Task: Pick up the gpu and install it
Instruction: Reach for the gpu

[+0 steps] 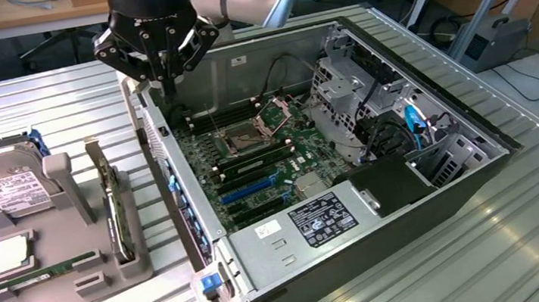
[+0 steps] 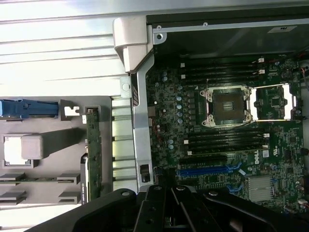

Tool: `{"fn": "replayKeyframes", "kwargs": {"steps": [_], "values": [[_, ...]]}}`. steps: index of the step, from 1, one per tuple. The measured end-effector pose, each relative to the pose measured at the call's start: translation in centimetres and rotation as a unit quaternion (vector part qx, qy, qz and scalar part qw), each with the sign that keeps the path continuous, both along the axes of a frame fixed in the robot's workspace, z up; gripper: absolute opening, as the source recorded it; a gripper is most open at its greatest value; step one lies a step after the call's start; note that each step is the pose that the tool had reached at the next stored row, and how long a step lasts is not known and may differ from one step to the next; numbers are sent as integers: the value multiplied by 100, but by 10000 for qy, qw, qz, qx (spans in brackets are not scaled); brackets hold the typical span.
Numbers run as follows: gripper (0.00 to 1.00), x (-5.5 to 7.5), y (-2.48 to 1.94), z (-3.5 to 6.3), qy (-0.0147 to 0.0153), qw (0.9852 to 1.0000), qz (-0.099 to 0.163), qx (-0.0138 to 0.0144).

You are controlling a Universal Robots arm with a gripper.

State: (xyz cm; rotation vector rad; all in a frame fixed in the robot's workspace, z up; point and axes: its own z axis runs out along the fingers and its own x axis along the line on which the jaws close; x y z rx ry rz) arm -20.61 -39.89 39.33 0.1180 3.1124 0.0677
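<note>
Black gripper (image 1: 168,86), fingers pinched shut on nothing, hangs over the rear edge of one open computer case (image 1: 272,261).

One gpu (image 1: 110,207), a thin green-and-black card, stands on edge in one grey plastic holder (image 1: 52,297) at the exterior view's left, well apart from the gripper. The holder also carries one silver hard drive (image 1: 5,189), one square chip (image 1: 7,257) and one narrow memory stick (image 1: 39,270). Everything rests on a ribbed aluminium table (image 1: 464,251), with wooden benches behind. Inside the steel case lies one green motherboard (image 1: 269,151).
</note>
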Motion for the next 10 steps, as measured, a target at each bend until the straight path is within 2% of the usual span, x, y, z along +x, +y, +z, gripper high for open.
{"fn": "replayKeyframes", "kwargs": {"steps": [10], "values": [[11,-45,0,0,0,10000,0,0]]}}
